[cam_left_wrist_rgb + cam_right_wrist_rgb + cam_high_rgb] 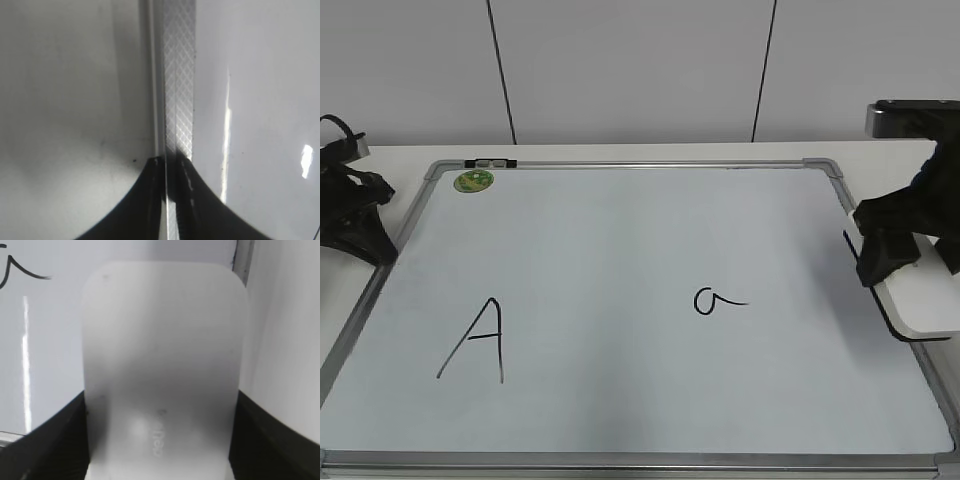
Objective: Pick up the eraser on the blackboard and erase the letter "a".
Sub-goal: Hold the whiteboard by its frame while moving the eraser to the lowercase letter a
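Here, blackboard [620,240] flat on white table [400,155], pale panelled wall [620,70] behind

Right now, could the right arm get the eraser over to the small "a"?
Probably yes. The right gripper straddles the eraser at the blackboard's right edge, and only bare board lies between it and the "a".

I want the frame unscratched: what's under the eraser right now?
The eraser sits over the blackboard's right frame edge, with the right gripper around it. Whatever is directly beneath stays hidden.
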### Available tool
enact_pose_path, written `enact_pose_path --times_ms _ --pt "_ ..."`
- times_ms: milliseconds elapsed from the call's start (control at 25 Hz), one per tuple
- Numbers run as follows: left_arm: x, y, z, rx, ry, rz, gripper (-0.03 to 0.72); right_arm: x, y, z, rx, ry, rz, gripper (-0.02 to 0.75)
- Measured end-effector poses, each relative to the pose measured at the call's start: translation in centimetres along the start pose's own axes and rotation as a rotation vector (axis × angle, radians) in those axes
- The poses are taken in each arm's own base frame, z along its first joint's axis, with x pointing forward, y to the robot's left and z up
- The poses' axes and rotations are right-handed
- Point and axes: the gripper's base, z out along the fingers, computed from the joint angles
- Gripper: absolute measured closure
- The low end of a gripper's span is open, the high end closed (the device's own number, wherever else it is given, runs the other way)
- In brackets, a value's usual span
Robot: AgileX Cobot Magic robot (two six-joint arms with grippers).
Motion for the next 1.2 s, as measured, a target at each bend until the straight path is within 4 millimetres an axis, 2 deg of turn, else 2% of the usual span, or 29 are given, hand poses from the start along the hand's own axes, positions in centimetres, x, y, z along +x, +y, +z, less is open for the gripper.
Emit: enact_pose_path --times_ms 160,280,520,880,1120,1200 --pt "0.0 0.0 0.0 0.000 0.000 0.000 0.653 -1.6 1.6 0.7 -0.009 0.039 -0.063 0.199" --pt "0.0 0.0 0.0 0.000 0.000 0.000 0.653 -2.8 3.9 1.6 -0.021 0.050 -0.132 0.199" --pt "0.0 0.0 0.0 0.000 0.000 0.000 0.653 -5.9 7.2 4.7 -0.033 0.081 -0.226 0.199" --pt "0.0 0.0 0.0 0.001 0.002 0.000 0.653 -8.7 7.7 9.2 -0.005 0.132 -0.304 0.199" --pt "0.0 0.0 0.0 0.001 0.002 0.000 0.653 -9.0 7.7 11.3 -0.001 0.165 -0.321 0.199" --pt "0.0 0.0 0.0 0.001 0.002 0.000 0.653 -9.1 7.7 11.5 -0.001 0.165 -0.323 0.199"
